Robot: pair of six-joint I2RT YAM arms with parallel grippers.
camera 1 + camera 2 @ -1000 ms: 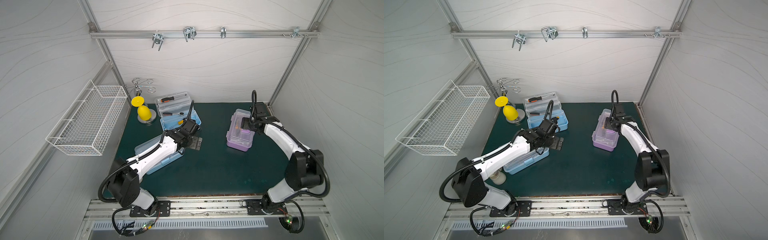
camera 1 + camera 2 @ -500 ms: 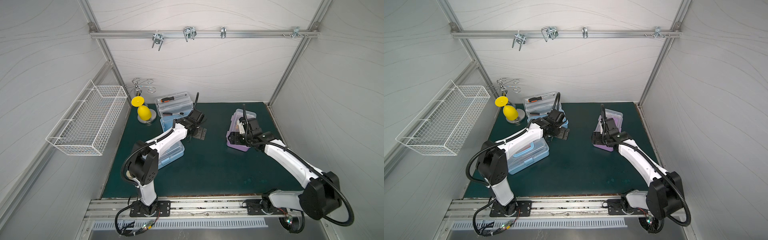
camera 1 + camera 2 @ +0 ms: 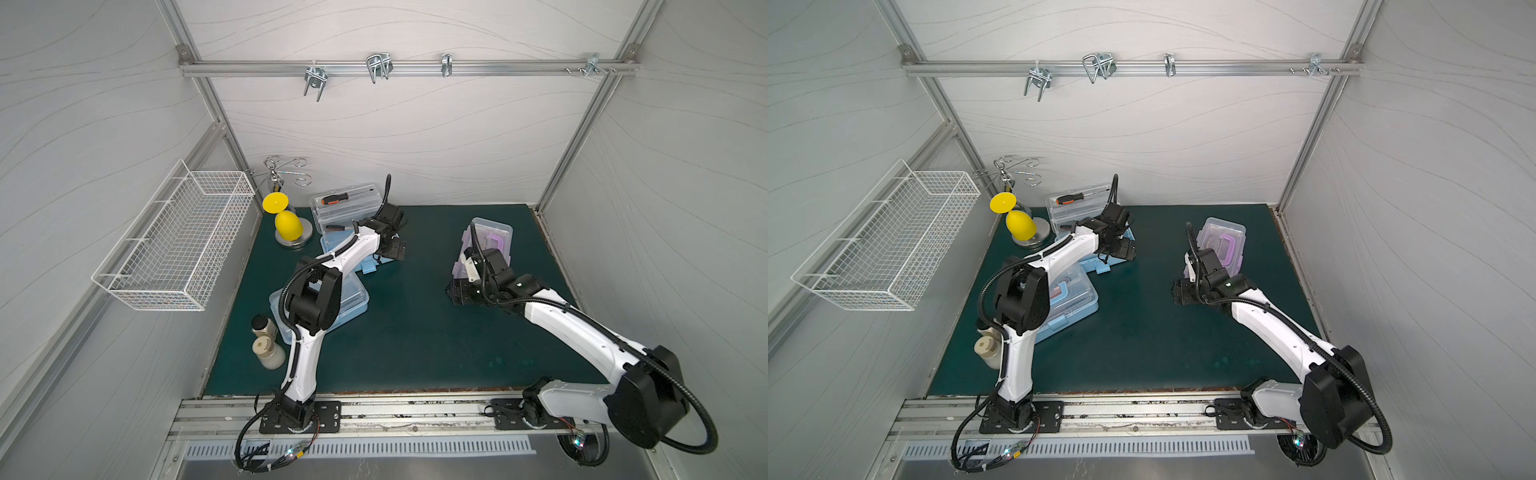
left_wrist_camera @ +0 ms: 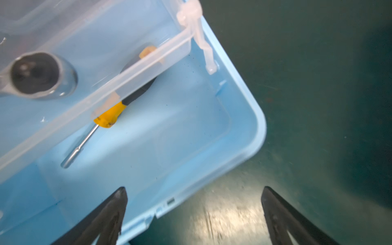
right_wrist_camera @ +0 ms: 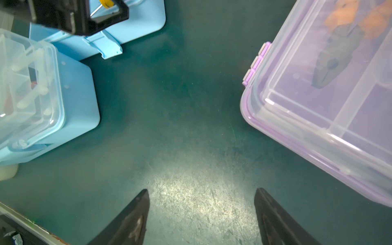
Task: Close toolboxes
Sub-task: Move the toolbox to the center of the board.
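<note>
Left wrist view shows the left tool (image 4: pixel 193 188) wide open and holding nothing, at the rim of the open blue toolbox (image 4: pixel 148 148) near the counter's (image 3: pixel 415 332) back left corner; its clear lid (image 3: pixel 353 212) is up, so I think this one is left to do; the other blue toolbox (image 3: pixel 353 299) by the left edge looks shut; the purple toolbox (image 5: pixel 318 106) near the right edge has its lid down, but I cannot tell if it is latched; the right tool (image 5: pixel 201 191) beside it is open and empty.
</note>
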